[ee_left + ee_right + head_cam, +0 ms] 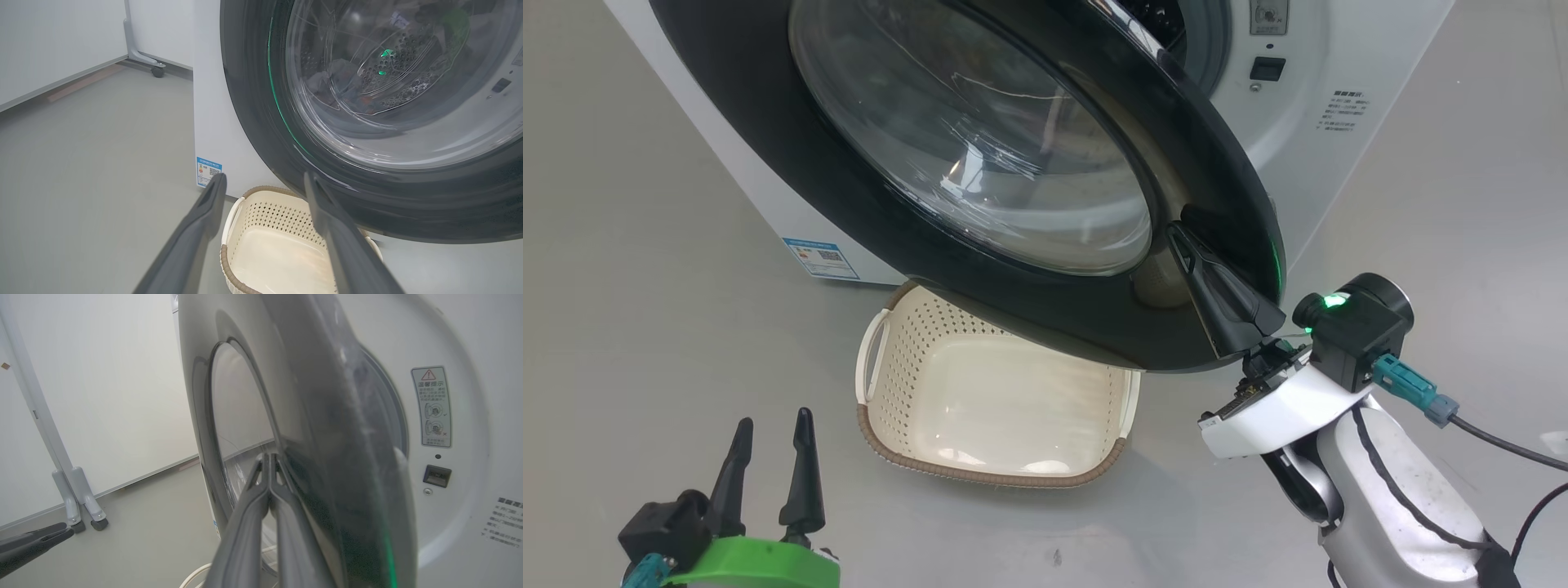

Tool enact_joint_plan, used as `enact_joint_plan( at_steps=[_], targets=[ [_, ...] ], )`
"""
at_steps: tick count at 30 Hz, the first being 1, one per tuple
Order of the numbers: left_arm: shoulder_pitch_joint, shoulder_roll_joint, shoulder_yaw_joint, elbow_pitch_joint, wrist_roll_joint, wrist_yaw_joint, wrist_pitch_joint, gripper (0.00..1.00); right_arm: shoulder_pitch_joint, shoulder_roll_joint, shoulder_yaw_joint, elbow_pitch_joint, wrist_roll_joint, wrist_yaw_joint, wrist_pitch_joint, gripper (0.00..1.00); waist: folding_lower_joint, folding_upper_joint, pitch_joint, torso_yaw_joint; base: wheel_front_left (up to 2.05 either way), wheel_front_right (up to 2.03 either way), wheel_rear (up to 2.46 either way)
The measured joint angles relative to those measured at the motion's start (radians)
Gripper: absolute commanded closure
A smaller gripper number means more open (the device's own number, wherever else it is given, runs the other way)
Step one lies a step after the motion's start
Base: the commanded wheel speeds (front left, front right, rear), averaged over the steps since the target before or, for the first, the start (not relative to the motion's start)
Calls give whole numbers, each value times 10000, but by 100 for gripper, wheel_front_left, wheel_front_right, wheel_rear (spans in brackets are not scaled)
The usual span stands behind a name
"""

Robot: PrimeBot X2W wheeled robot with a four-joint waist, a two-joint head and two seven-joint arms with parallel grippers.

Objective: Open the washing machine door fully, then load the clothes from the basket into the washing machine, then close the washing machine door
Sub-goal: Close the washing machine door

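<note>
the washing machine door is standing partly open, swung out from the white washing machine with its free edge on the right and a gap showing between that edge and the machine's front. its wide glossy black rim is overhanging the far part of the basket, which is sitting on the grey floor just in front of the machine, its bare cream bottom showing. a blue label sticker is showing on the machine's lower left, just left of the basket.

the right gripper is reaching up from the near right, its two dark fingers pressed together and gripping nothing. they are lying along the outer face of the door near its right edge, the tips reaching the border between black rim and glass in the right wrist view; whether they are pressing on it, i cannot tell. a green light is glowing on the camera at that wrist.

the left gripper is hovering low at the near left, well apart from the door, its fingers spread wide with nothing between them, pointing toward the basket and the door's lower rim.

through the bulging glass in the left wrist view, the clothes are lying as crumpled bluish cloth with an orange fleck inside the perforated steel drum.
</note>
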Motion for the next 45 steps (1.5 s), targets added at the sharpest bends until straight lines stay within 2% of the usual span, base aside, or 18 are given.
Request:
enact_joint_plan(
  at_steps=[13, 30, 45],
  targets=[
    [-366, -77, -15, -136, -182, -2, 0, 0, -615, -13, -245, 2, -17, 86, 0, 100, 0, 0, 587, -211, 0, 0, 0],
    [-811, -105, -144, -366, -623, -2, 0, 0, -1661, -115, -713, 13, -192, 86, 0, 100, 0, 0, 1291, -167, 0, 0, 0],
    [-1197, -136, -692, -426, -794, -2, 0, 0, -2655, -550, -1340, 573, -318, 88, -2, 100, 0, 0, 1787, -55, 0, 0, 0]
  ],
)
